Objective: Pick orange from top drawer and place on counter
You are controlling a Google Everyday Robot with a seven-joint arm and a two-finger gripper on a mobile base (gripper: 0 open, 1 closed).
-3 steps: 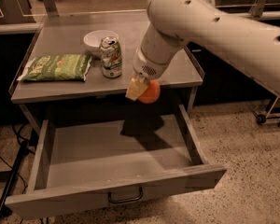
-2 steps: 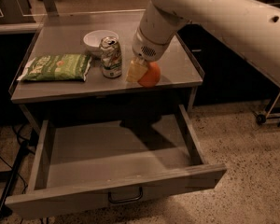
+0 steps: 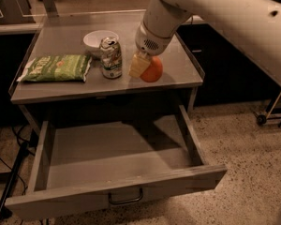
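The orange (image 3: 152,70) is held in my gripper (image 3: 145,68) just over the counter (image 3: 182,71), right of the drink can; I cannot tell if it touches the surface. One pale finger (image 3: 138,65) shows on the orange's left side; the other is hidden behind the fruit. The white arm reaches in from the upper right. The top drawer (image 3: 117,163) stands pulled open below the counter, and its floor is bare. Its dark pull handle (image 3: 125,198) is on the front panel.
On the counter stand a drink can (image 3: 111,57), a white bowl (image 3: 98,40) behind it, and a green snack bag (image 3: 56,68) at the left. A wheeled leg (image 3: 267,114) stands on the speckled floor at the right.
My gripper has lifted the orange from in front of the counter's edge and carried it back over the counter, bringing it beside the can.
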